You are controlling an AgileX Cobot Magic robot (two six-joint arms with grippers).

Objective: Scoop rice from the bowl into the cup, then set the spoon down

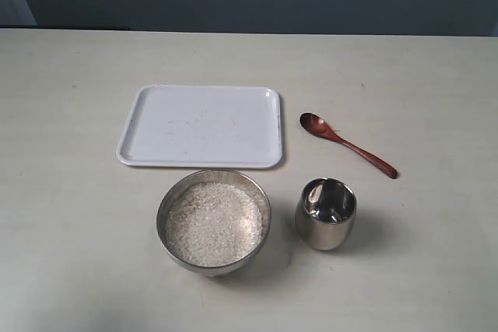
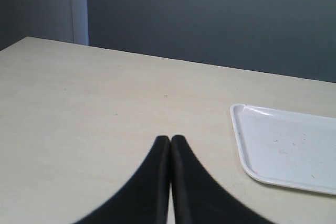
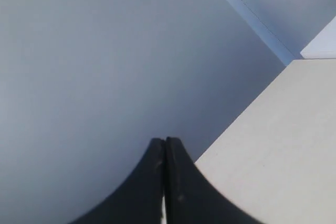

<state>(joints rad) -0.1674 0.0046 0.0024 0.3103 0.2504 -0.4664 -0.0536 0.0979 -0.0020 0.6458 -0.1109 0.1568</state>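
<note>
A wide steel bowl point(image 1: 172, 201) near the table's front holds a heap of white rice point(image 1: 213, 222). To its right stands the small shiny steel cup point(image 1: 326, 214), upright, with no rice visible inside. The reddish-brown wooden spoon point(image 1: 347, 144) lies flat on the table behind the cup, head toward the tray. Neither arm shows in the exterior view. My left gripper point(image 2: 170, 139) is shut with nothing in it, high over bare table beside the tray. My right gripper point(image 3: 166, 141) is shut and empty, pointing past the table's edge toward a wall.
A white rectangular tray point(image 1: 201, 125) lies flat behind the bowl; its corner point(image 2: 283, 150) shows in the left wrist view. The beige tabletop point(image 1: 70, 215) stretches wide on both sides. A dark wall runs behind the table's far edge.
</note>
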